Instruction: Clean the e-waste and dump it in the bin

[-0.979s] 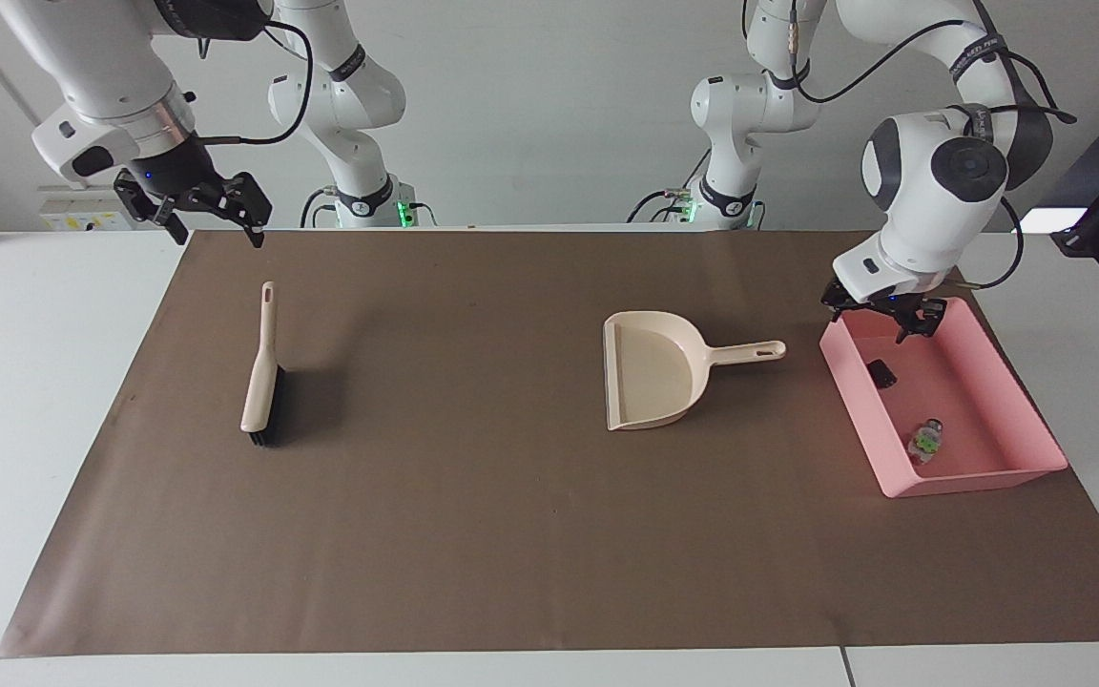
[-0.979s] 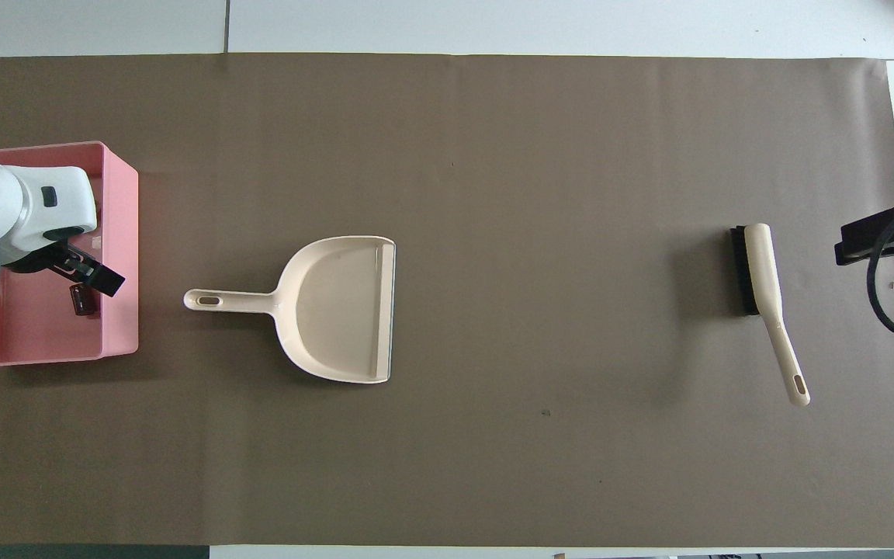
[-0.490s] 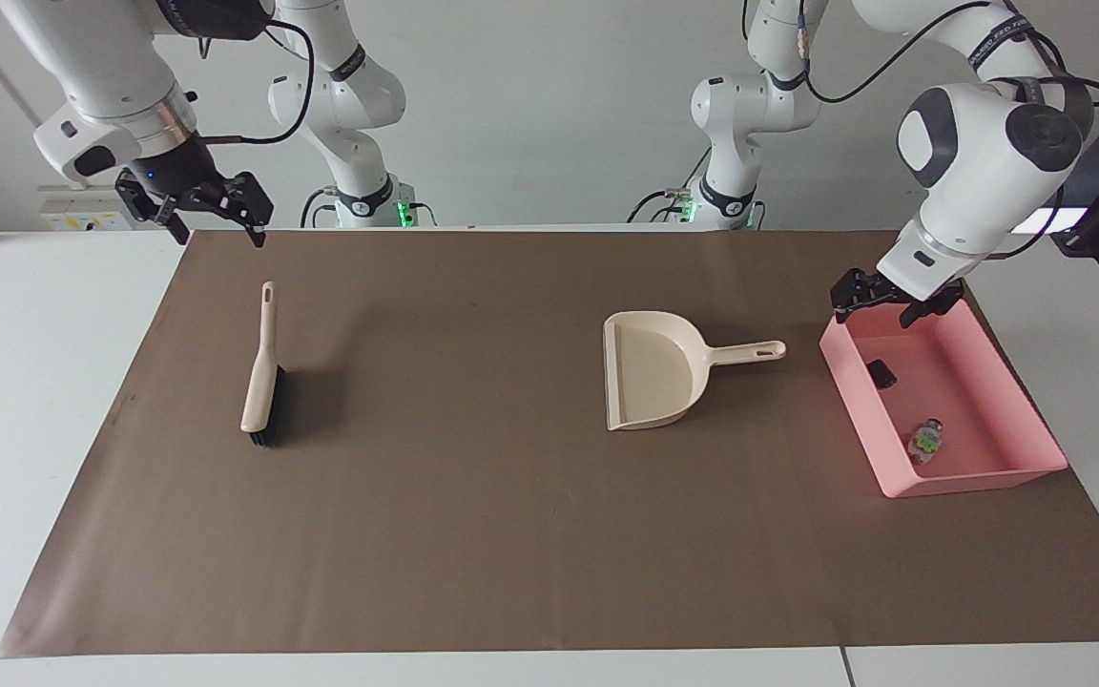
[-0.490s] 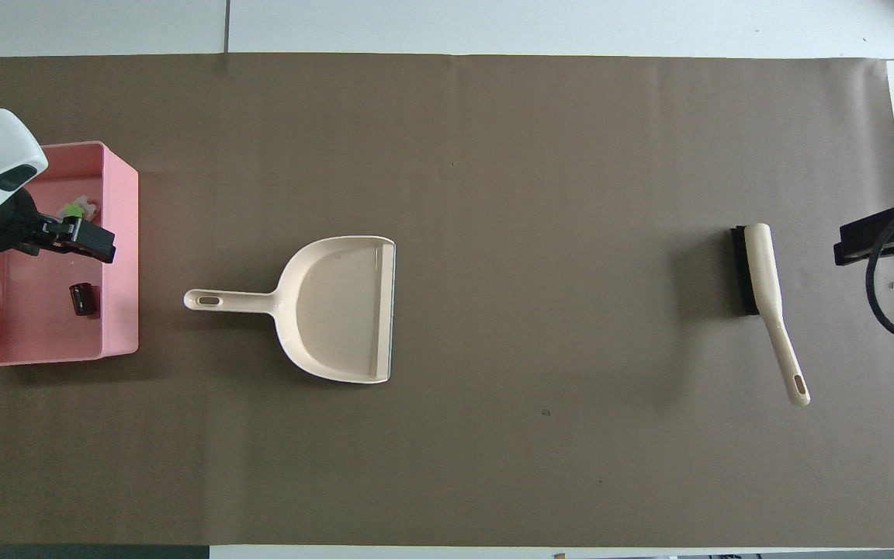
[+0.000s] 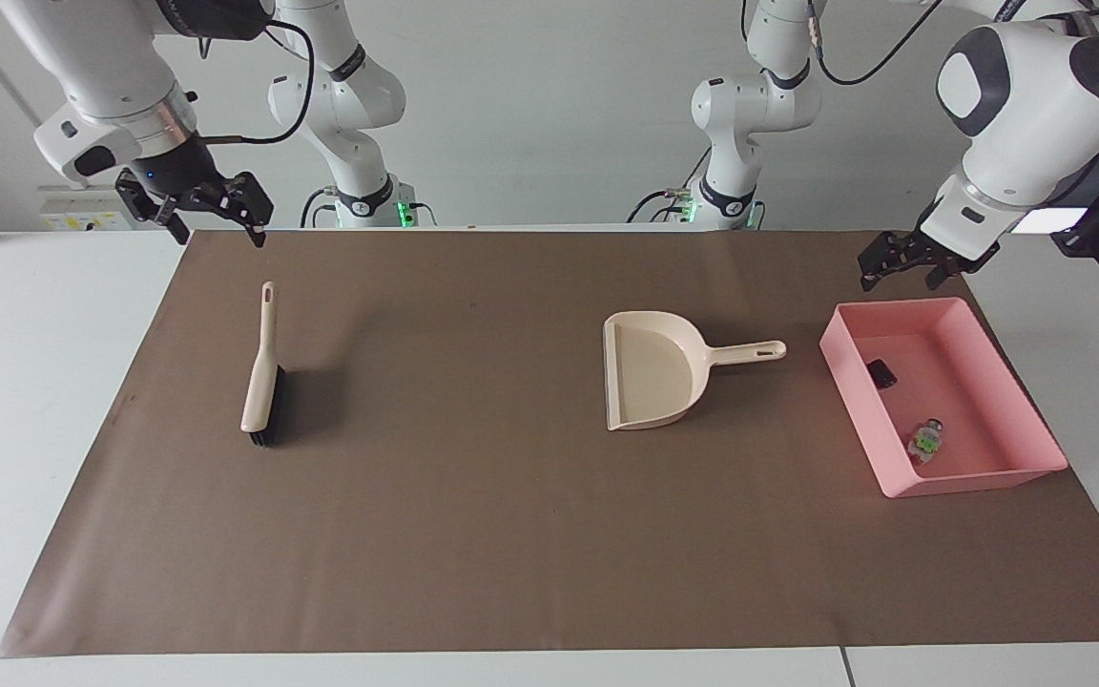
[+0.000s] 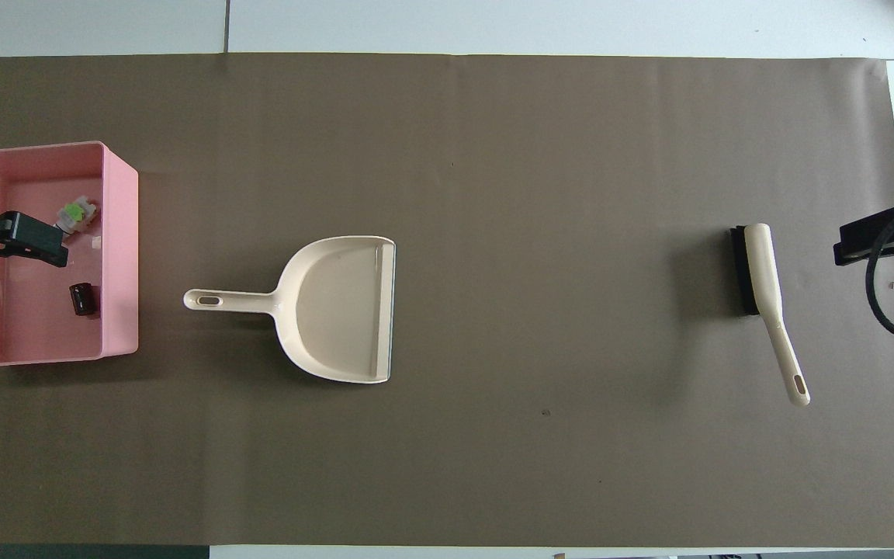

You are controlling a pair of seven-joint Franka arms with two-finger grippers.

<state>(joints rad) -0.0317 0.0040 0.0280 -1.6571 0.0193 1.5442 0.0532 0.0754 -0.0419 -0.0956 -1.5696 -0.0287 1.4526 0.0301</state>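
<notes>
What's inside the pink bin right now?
The pink bin holds the small black block and the white-grey part with green bits. From overhead, the left end effector covers some of the bin's inside.

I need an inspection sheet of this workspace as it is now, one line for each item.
Surface: brown mat on a white table.
Job's things: black part and white-green part lie in the pink bin, apart.
Clutter: dustpan beside the bin, empty; brush toward the right arm's end.
Grippers: left gripper open, empty, in the air by the bin's edge nearer the robots; right gripper open, empty, waits above the mat's edge.
Cables: black cables hang along both arms, off the mat.
Surroundings: plain wall; black object at the facing view's right edge.
</notes>
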